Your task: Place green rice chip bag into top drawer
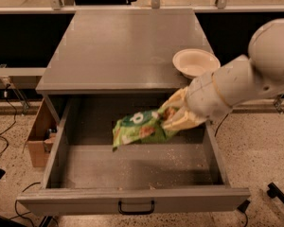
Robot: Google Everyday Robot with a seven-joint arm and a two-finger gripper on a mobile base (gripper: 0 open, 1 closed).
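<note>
Fingers [178, 113] gripping green rice chip bag [136, 129], inside top drawer [132, 200], right side

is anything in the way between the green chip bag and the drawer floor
Nothing visible. The gripper holds the green rice chip bag above the open top drawer, whose floor shows only crumbs. The white bowl sits up on the cabinet top, aside.

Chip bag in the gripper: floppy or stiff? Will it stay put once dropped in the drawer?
Likely floppy: the chip bag droops crumpled from the gripper, which pinches one end of it over the open drawer. Probably light, since a one-end pinch carries it. It should flop flat and stay, not roll.
</note>
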